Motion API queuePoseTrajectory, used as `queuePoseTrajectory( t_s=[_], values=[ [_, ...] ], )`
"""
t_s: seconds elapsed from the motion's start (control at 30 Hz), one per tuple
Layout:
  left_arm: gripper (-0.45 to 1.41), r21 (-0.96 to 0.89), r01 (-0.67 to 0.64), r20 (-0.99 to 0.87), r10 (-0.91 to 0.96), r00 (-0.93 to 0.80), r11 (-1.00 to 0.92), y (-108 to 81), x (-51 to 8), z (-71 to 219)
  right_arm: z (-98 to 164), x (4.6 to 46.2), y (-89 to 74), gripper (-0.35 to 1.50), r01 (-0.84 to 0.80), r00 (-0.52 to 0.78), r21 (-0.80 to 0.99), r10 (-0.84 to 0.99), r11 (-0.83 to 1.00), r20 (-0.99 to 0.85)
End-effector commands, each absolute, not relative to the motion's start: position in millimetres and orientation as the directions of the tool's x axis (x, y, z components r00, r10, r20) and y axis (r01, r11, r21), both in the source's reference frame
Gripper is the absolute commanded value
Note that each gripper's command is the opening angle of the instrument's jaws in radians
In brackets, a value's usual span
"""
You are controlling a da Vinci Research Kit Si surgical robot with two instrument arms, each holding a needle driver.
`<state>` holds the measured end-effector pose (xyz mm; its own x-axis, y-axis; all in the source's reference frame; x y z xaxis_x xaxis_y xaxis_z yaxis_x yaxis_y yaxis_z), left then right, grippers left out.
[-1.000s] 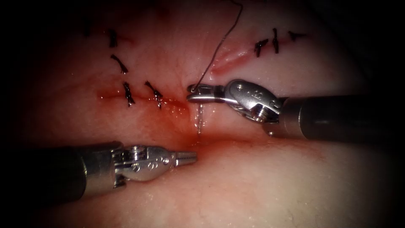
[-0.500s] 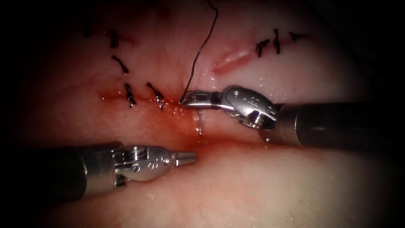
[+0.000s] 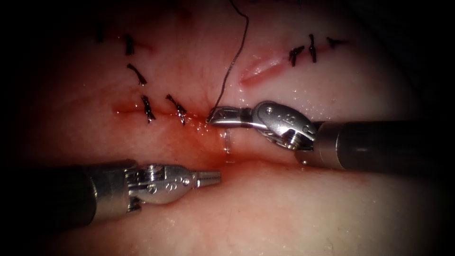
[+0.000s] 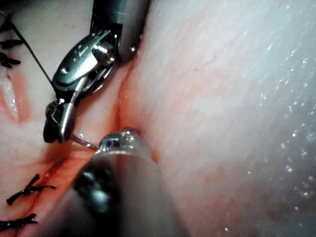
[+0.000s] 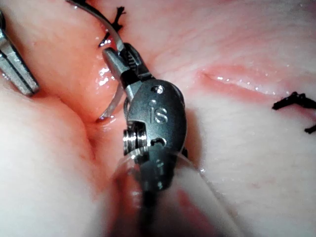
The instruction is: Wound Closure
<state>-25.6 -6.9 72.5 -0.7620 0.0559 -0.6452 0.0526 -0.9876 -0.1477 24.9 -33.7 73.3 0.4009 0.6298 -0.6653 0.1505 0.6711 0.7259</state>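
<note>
Needle (image 3: 227, 140): held by the right tool (image 3: 219, 115), jaws clenched on it near the swaged end where the thread (image 3: 235, 57) leaves and runs up to the far side. Curve drops from those jaws toward the near side and goes into the tissue (image 3: 284, 204) at the red, wet crease of the cut (image 3: 246, 163); tip is buried, can't see it. Long axis runs roughly far-to-near, crosswise to the right tool's jaws. Left tool (image 3: 211, 178) sits just near-left of the entry point, jaws together, gripping nothing, close beside the needle but apart from it. Right wrist view shows the needle (image 5: 114, 98) arcing down from the right tool (image 5: 118, 61) into the fold.
</note>
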Motion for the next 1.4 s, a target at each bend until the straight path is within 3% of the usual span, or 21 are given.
queuePoseTrajectory(
  t_s=[0.03, 0.47, 1.07, 1.27, 1.4],
  values=[
    [0.04, -0.145, 0.052, -0.645, 0.055, -0.763, -0.988, -6.7, -26.2, 73.0, 73.7, 25.8, -34.0, -0.35, 0.16, 0.407, 0.723, 0.622, 0.673, -0.669],
    [0.04, -0.146, 0.052, -0.645, 0.055, -0.763, -0.988, -6.7, -26.2, 73.0, 77.8, 25.0, -37.2, -0.35, 0.164, 0.459, 0.741, 0.615, 0.651, -0.641],
    [0.04, -0.144, 0.05, -0.643, 0.055, -0.764, -0.988, -6.7, -26.2, 73.0, 79.8, 20.7, -40.0, -0.35, 0.154, 0.521, 0.779, 0.619, 0.608, -0.587],
    [0.04, -0.142, 0.048, -0.641, 0.055, -0.765, -0.989, -6.8, -26.5, 73.1, 78.2, 21.7, -36.3, -0.35, 0.063, 0.426, 0.792, 0.701, 0.608, -0.572],
    [0.04, -0.14, 0.046, -0.64, 0.055, -0.767, -0.989, -7.0, -26.7, 73.3, 74.9, 23.1, -30.9, -0.35, 0.001, 0.276, 0.792, 0.761, 0.611, -0.587]
  ],
)
